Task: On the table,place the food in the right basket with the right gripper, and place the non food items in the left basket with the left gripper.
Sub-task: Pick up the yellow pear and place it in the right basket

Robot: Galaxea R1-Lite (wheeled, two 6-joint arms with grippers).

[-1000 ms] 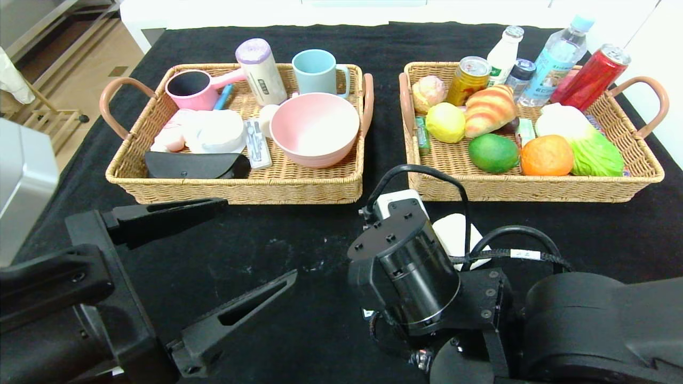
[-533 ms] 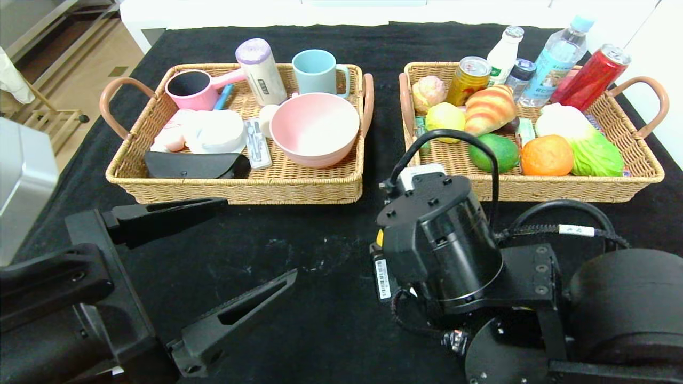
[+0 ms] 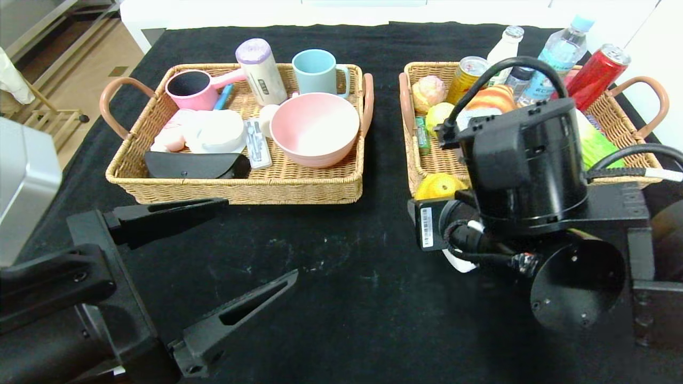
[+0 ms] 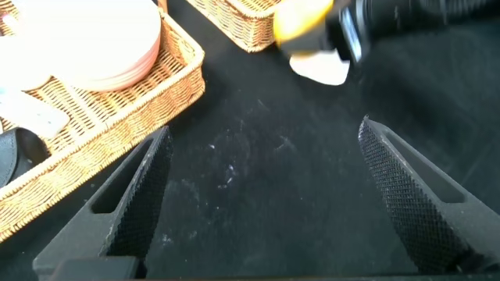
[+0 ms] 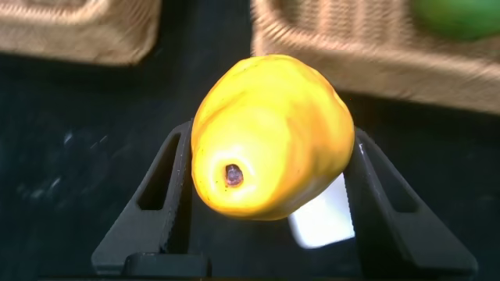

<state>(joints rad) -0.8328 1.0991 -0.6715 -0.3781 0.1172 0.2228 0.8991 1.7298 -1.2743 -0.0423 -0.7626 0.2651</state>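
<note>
Yellow fruit (image 3: 438,186) at right basket (image 3: 635,176) front rim; left hand (image 3: 213,266) spread wide, near edge.

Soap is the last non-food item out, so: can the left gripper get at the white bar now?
Probably not yet: the white bar lies under the right gripper holding the yellow fruit; the left gripper hangs open, apart.

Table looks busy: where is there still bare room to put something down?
Bare black cloth lies in front of the left basket, between the open left claw and the right claw holding the yellow fruit. The gap between the baskets is narrow. Both baskets are crowded; a white bar lies under the right arm.
</note>
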